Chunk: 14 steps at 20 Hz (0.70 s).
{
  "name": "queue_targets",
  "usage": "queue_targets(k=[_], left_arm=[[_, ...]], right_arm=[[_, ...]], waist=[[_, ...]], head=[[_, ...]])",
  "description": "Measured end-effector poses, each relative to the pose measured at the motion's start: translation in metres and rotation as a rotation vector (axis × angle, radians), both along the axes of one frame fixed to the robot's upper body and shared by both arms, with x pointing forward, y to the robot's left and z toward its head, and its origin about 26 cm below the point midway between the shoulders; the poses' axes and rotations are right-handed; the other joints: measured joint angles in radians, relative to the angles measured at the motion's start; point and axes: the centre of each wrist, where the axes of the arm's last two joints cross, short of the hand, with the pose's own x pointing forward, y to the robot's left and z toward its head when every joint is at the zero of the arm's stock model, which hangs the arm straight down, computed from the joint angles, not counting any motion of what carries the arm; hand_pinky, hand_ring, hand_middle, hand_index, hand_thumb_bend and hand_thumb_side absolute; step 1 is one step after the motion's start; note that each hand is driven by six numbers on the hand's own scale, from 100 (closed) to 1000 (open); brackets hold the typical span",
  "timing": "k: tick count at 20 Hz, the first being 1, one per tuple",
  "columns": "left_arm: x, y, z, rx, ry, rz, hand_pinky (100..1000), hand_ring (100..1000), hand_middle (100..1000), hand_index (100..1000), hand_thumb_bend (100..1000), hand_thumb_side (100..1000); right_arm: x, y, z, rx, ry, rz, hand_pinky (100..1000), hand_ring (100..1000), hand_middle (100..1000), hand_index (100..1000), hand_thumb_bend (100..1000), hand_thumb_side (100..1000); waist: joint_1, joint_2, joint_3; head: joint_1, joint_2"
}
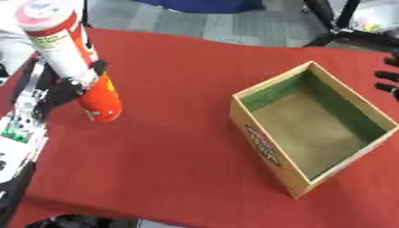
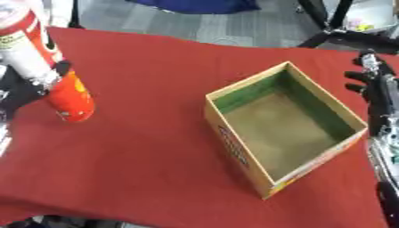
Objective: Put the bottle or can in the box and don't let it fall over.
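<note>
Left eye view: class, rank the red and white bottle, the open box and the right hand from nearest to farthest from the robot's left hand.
1. Red and white bottle: held in the left hand, left side.
2. Open box: right of centre.
3. Right hand: far right edge.

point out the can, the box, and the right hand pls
can (image 1: 66, 53): left eye view, on its white middle band.
box (image 2: 234, 149): right eye view, on its printed near wall.
right hand (image 2: 372, 82): right eye view, on the black palm.
</note>
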Motion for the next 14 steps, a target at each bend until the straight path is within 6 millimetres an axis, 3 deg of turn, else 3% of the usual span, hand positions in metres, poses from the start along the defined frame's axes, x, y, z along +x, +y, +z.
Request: queue_targets(k=[5,14], left_arm=[[0.007,-0.029,0.025,0.014,-0.033,-0.112,972,708,338,463,100,344],[0.015,-0.088,0.043,0.015,-0.039,-0.301,968,704,335,462,100,356]], right_arm=[[0.000,0.001,0.001,-0.001,-0.006,0.006,791,818,863,918,100,914],[0.001,0.005,0.008,-0.004,-0.038,0.027,789,820,864,918,100,909]], waist=[[0.002,-0.003,-0.002],[0.006,-0.003,-0.008]], head=[[-0.005,0.001],[-0.014,0.005]])
